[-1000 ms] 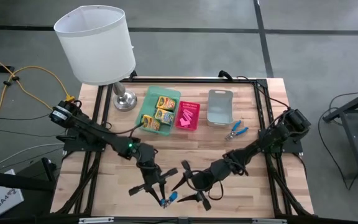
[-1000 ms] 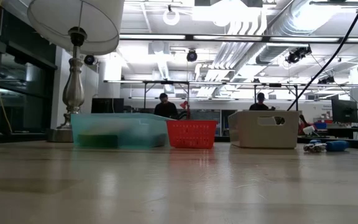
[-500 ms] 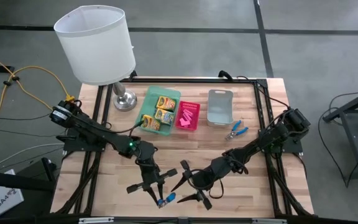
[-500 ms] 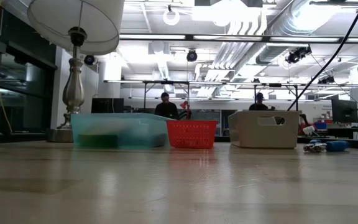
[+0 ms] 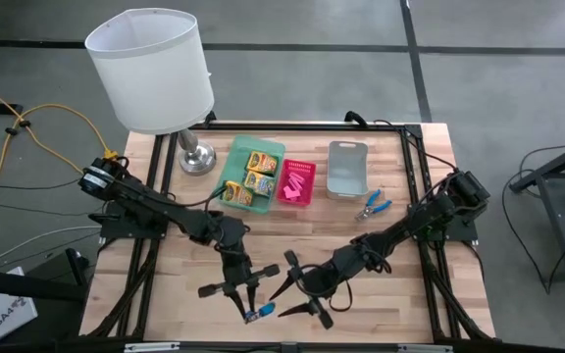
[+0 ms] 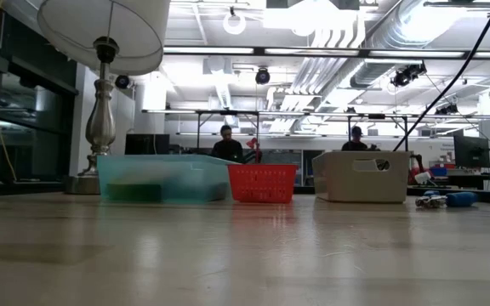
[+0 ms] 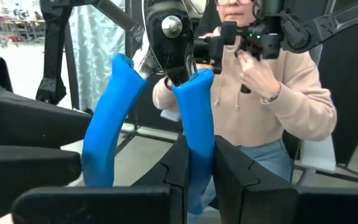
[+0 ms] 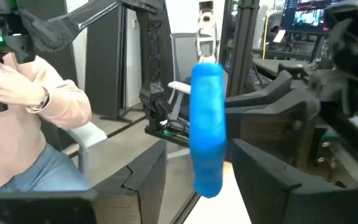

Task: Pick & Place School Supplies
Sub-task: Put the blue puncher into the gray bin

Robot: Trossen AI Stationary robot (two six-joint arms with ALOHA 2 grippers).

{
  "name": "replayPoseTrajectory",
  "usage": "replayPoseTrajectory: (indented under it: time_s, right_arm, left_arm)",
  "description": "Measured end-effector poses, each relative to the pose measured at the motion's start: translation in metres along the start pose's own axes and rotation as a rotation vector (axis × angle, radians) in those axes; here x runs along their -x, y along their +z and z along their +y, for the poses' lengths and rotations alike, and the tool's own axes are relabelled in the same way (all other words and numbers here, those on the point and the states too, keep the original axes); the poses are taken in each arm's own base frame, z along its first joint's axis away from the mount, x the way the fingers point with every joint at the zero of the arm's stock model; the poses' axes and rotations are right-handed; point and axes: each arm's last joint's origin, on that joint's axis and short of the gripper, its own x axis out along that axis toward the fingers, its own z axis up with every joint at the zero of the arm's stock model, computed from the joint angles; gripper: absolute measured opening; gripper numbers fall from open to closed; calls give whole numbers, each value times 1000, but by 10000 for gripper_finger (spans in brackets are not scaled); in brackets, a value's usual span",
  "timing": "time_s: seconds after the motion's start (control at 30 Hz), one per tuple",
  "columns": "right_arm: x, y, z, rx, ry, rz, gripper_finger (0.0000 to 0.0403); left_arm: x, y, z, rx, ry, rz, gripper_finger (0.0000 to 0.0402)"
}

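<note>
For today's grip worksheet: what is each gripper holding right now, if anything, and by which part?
The left gripper is shut on one blue handle of the scissors. The right gripper is open around a blue handle, holding nothing.

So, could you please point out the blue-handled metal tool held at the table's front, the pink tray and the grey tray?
blue-handled metal tool (image 7: 194,118): left wrist view, on its clamped handle.
pink tray (image 5: 296,199): high view, on its near rim.
grey tray (image 5: 346,149): high view, on its far rim.

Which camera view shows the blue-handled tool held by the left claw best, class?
The left wrist view: the blue-handled tool fills it, one handle pinched in the left claw. The high view shows it tiny; the right wrist view shows one blue handle between the right claw's fingers; the low view misses it.
</note>
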Motion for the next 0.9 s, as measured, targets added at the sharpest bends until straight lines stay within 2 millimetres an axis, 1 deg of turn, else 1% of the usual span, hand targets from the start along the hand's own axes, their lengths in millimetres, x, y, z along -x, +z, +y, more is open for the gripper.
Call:
replayPoseTrajectory:
  time_s: [0.3,0.6,0.9]
  right_arm:
    - [0,1,-1,15,-20,-7,166]
    - [0,1,-1,15,-41,-11,161]
    - [0,2,-1,15,-41,-21,160]
  left_arm:
    - [2,1,2,-8,-14,-8,37]
    - [1,1,3,-15,46,-6,37]
    - [1,1,2,-19,46,-9,37]
